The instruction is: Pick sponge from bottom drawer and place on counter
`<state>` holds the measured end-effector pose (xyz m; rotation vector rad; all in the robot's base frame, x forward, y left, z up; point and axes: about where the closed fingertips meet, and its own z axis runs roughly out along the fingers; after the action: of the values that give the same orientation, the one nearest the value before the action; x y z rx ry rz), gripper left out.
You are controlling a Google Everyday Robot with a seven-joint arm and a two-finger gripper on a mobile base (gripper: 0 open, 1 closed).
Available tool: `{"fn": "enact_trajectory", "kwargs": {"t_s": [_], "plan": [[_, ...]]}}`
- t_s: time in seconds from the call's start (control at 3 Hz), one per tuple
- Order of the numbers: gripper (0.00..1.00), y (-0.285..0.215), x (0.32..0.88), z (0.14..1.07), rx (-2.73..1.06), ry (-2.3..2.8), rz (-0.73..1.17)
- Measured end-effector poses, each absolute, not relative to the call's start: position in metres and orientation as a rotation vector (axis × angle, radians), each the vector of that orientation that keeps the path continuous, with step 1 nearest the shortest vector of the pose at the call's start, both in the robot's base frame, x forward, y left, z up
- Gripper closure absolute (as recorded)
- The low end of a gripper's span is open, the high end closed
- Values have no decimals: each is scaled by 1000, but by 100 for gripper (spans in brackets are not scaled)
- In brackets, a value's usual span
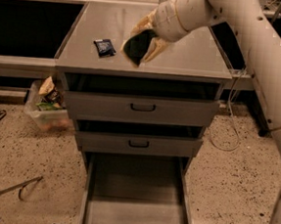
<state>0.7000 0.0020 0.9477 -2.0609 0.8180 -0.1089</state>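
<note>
Jaws clamped on the one sponge [136,46], the gripper [145,43] held it over the counter [194,55], a single dark packet [105,47] at its 9 o'clock. At 6 o'clock, two black-handled drawers [180,111] sat above the one open bottom drawer [134,216]. Its front edge was cut off, and the sponge's yellow body was hard to make out.

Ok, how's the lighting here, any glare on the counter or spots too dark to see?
Camera view: the counter shows a soft sheen, no hard glare; the pincer, holding the sponge above the counter's front edge, is well lit, though the sponge's face reads nearly black; the open bottom drawer is dim but readable; the recess left of the counter is black.
</note>
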Motion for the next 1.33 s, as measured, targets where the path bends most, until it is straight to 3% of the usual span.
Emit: {"fn": "enact_trajectory", "kwargs": {"t_s": [0.67, 1.0, 1.33], "plan": [[100, -46, 793, 998, -1815, 1022, -571], [100, -52, 840, 991, -1721, 1117, -628], [100, -58, 873, 961, -1684, 1237, -556]]}}
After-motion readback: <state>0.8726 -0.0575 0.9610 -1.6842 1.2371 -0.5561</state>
